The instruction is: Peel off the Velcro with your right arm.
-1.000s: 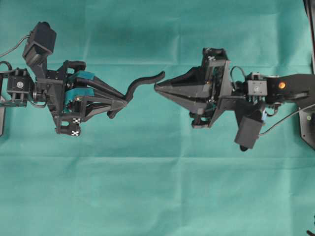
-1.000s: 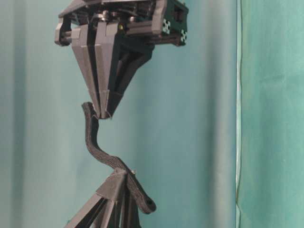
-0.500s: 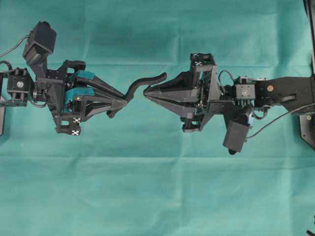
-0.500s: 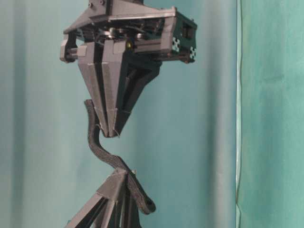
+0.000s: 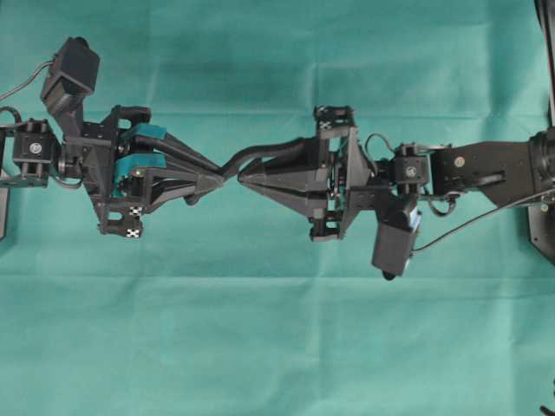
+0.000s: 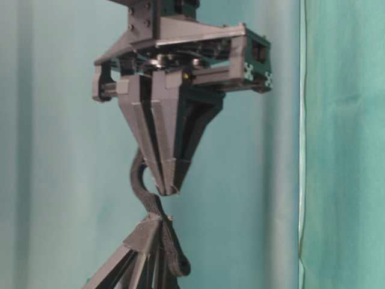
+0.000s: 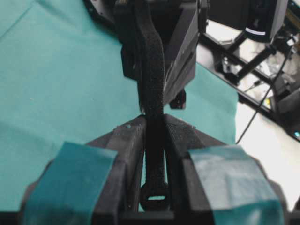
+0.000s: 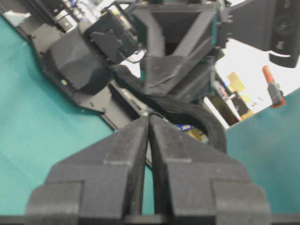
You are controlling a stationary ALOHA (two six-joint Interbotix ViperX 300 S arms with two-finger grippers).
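The Velcro (image 5: 257,154) is a slim black strip held up off the table. My left gripper (image 5: 223,179), the one with teal pads, is shut on its lower part (image 7: 155,154), and the looped end sits between the fingers. The free length curls up past the tips (image 6: 137,178). My right gripper (image 5: 243,178) has plain black pointed fingers and is shut, tip to tip with the left one. Its fingertips (image 8: 149,119) rest close against the curved strip (image 8: 199,118), and I see nothing between them. From table level the right gripper (image 6: 168,190) points straight at the left gripper (image 6: 150,227).
Green cloth (image 5: 277,347) covers the table. A dark stand (image 5: 542,225) sits at the right edge. Both wrist cameras jut out beside the arms, and a cable (image 5: 486,217) trails from the right arm.
The right gripper has moved left, still shut, until its tips nearly meet the left gripper's. The Velcro's free end has bent into a tighter curl beside the right fingers. The left arm stayed put.
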